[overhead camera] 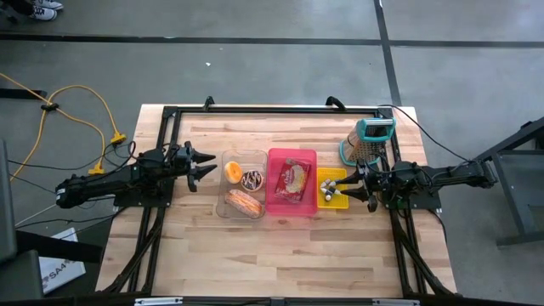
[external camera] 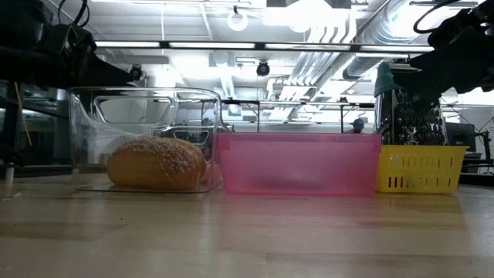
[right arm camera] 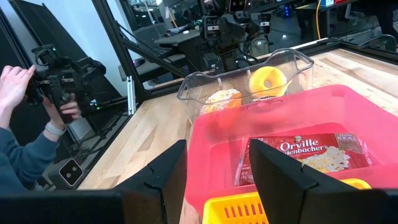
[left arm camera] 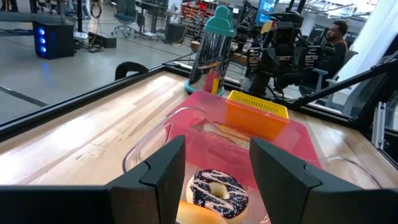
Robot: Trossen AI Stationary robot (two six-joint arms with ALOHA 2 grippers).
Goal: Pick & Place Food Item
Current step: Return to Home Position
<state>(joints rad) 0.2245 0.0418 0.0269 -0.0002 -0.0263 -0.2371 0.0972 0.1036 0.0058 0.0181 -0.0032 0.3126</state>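
The left tool point(left arm camera: 217, 163) is released, its two fingers spread and empty. Low in the left wrist frame, just past the fingertips, the dark iced donut point(left arm camera: 217, 191) lies in the transparent bin point(left arm camera: 140, 149), clear of the tool. Behind it come the pink bin point(left arm camera: 205, 109), the yellow basket point(left arm camera: 257, 112) and, at top centre, the teal-capped grater point(left arm camera: 214, 50).

In the high view this tool sits left of centre, close beside the bin's left wall. Inside the bin the yellow donut point(overhead camera: 232, 171) is at upper left, the dark one is to its right, and the seeded brown roll point(overhead camera: 244, 202) lies below both.

The right tool point(overhead camera: 347, 187) is right of centre on the desk point(overhead camera: 280, 255), over the yellow basket's right edge, and is likewise spread and empty. From its wrist, the basket is nearest, then the pink bin with a popcorn packet point(right arm camera: 305, 155), then the transparent bin. A person's hand point(right arm camera: 15, 81) shows at the left edge.
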